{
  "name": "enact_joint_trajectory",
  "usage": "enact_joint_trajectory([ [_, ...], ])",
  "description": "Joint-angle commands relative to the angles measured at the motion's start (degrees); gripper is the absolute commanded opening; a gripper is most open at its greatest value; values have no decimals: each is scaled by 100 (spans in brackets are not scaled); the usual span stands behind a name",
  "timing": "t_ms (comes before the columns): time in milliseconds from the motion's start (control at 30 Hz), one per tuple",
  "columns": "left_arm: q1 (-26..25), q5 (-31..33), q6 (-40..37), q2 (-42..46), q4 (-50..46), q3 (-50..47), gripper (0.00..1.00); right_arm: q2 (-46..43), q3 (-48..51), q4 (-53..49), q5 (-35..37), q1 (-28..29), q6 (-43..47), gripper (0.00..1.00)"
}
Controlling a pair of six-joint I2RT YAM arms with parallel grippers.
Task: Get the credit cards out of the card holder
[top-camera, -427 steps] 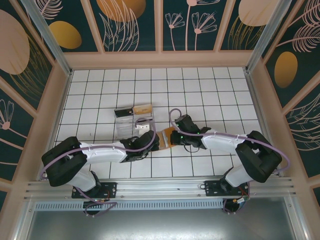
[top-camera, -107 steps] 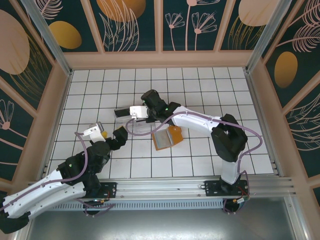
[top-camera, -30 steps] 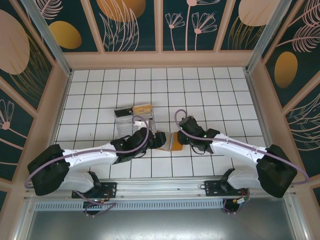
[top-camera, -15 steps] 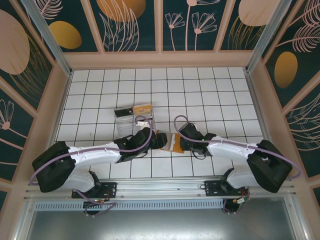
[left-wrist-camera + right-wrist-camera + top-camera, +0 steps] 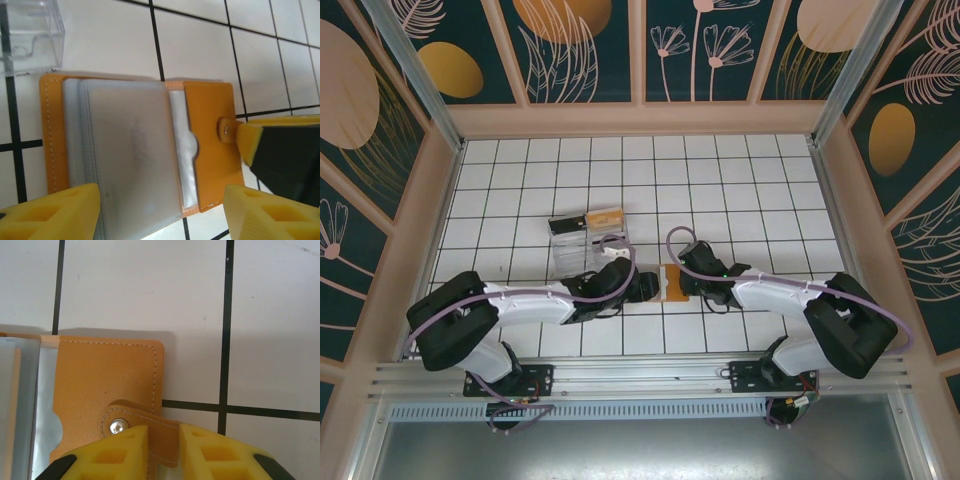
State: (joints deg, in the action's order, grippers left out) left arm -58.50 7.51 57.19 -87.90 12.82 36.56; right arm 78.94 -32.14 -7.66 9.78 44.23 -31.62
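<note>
Your right gripper (image 5: 162, 450) now pinches the tab (image 5: 150, 427) of the holder (image 5: 107, 385), pinning it open near the tray (image 5: 30, 37). Your left gripper (image 5: 160, 212) has slid in, jaws wide astride the cards (image 5: 130, 155). Holder steadied, so a pull looks ready.

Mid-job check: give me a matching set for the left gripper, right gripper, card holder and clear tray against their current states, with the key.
Things:
1. left gripper
2. right gripper
3. card holder
4. clear tray

States:
A. lying open on the white tiles, credit cards showing
B. shut on the holder's snap tab
C. see-through, beside the holder's corner
D. jaws apart, one finger either side of the cards

Pairs: 1-D, 2-B, 3-A, 4-C
</note>
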Motion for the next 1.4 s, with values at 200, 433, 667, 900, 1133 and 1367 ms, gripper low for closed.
enact_joint_trajectory([
  [200, 32, -162, 121, -339, 269, 233, 66, -85, 94, 45, -90, -37, 77, 25],
  [433, 32, -223, 130, -471, 130, 325, 65, -72, 98, 53, -90, -37, 69, 25],
  [667, 33, 135, 76, -201, -284, 351, 62, -48, 127, 92, -116, -37, 59, 25],
  [900, 33, 341, -8, 83, -368, 238, 63, 7, 129, 107, -126, -39, 50, 25],
  [1133, 32, 111, 18, -244, -309, 332, 63, -4, 138, 81, -134, -37, 33, 25],
  [1367, 32, 84, 34, -356, -358, 365, 63, -31, 164, 81, -141, -37, 24, 25],
])
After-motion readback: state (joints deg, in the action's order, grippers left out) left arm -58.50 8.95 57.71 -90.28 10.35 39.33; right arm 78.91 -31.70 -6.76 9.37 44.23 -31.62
